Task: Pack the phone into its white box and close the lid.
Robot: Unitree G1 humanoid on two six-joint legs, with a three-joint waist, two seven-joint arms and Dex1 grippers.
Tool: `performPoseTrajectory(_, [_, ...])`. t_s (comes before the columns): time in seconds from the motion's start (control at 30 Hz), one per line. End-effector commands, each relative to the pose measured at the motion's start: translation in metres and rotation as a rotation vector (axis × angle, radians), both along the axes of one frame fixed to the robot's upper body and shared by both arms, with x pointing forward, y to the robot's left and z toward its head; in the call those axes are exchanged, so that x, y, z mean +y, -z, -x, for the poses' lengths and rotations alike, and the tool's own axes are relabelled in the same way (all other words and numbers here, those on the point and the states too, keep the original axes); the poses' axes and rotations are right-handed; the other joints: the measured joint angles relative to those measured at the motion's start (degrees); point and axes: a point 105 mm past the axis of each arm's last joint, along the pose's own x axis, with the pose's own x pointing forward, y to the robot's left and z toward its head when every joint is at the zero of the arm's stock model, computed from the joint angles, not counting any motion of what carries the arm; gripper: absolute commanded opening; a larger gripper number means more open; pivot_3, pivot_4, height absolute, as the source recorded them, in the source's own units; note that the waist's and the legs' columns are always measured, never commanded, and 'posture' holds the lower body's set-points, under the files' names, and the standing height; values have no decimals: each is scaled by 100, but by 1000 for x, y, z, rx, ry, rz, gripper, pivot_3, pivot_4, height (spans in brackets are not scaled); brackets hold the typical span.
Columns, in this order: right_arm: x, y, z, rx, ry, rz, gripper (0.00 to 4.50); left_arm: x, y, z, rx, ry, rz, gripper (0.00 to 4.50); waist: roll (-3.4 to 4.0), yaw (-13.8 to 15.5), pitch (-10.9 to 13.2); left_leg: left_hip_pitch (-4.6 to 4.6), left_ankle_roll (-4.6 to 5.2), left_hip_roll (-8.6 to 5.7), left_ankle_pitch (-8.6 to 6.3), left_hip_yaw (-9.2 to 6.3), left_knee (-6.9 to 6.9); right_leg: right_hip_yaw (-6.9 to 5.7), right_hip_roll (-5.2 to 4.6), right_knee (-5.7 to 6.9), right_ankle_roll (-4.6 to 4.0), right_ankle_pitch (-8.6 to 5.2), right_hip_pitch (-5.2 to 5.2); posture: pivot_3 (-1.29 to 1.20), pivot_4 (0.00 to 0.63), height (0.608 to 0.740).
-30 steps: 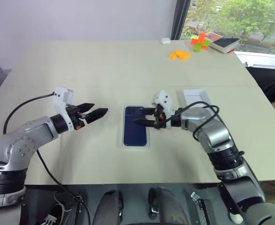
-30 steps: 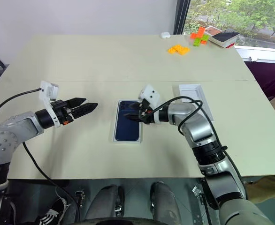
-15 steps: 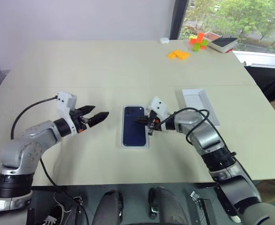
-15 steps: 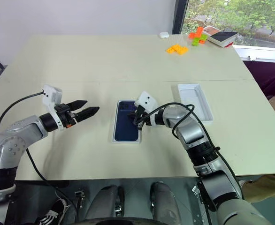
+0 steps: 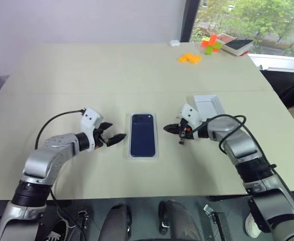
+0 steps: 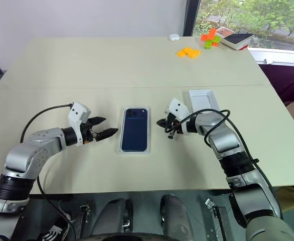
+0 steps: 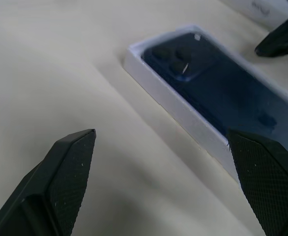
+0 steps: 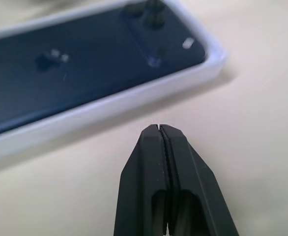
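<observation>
Progress: the phone already lies flat inside the white box, back up, so the packing half looks done; the covering half is not.
Left to do: the lid has to be fetched, carried over the box and pressed down (a judgement from how things lie, since nothing covers the box yet).
Left gripper: fingers spread wide, holding nothing, low over the table and pointing at the box's near long side; the box sits just beyond its fingertips, apart from them.
Right gripper: fingers pressed fully together with no gap, empty; the box lies just past its tip on the side toward the other arm, not touching, and the lid lies behind it, close to its wrist.
Phone, looks: slim, dark navy, glossy enough to catch highlights, camera cluster at the far corner; it fills the tray almost edge to edge.
Box, looks: shallow white rim showing as a thin border around the phone, sitting square on the table.
Lid, looks: white, shallow, lying open side up beside the right arm, partly hidden by that gripper's white mount.
</observation>
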Motion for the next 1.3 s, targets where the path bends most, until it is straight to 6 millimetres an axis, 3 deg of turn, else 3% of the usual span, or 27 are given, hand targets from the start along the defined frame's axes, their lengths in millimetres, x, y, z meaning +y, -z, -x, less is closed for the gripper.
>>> performPoseTrajectory(0.03, [3,-7,1,-57,-21,19,36,5,2,-2,-44,7,-78,4500,1,11,0,0,0,0,0,0,1,0,0,1,0,0,0,0,150,740])
performPoseTrajectory(0.1, [5,-3,3,-59,-32,34,36,3,-3,-3,-22,9,-24,4500,1,17,-1,1,0,0,0,0,3,0,-5,2,0,0,1,0,150,740])
performPoseTrajectory(0.2, [8,-3,5,-49,-35,18,0,2,-1,-5,-15,9,-45,3586,1,17,-1,0,0,0,0,0,6,1,-8,2,0,0,3,0,150,740])
performPoseTrajectory(0.43, [11,1,5,-45,-41,28,0,-14,18,4,20,97,-125,44,3,26,-3,0,0,-1,0,0,6,1,-9,2,0,0,3,0,150,740])
performPoseTrajectory(0.73, [17,5,6,-55,-60,51,0,-50,17,-10,7,140,-89,11,6,154,-8,4,2,-6,1,-2,14,0,-8,4,0,0,14,0,150,740])
performPoseTrajectory(0.9, [17,3,6,-57,-61,47,0,-59,19,-4,47,214,-96,11,7,148,-8,4,3,-6,1,-3,15,1,-7,5,0,0,14,0,150,740])
performPoseTrajectory(1.1, [3,6,5,-55,-49,87,0,-81,7,-7,38,341,-92,11,7,174,-8,3,4,-12,2,-1,18,-2,-11,2,0,0,19,0,150,740])
performPoseTrajectory(1.3, [-8,5,7,-41,-43,108,0,-95,8,-5,30,414,-117,11,7,159,-9,2,12,-14,0,-3,18,0,-13,-1,2,0,20,0,150,740])
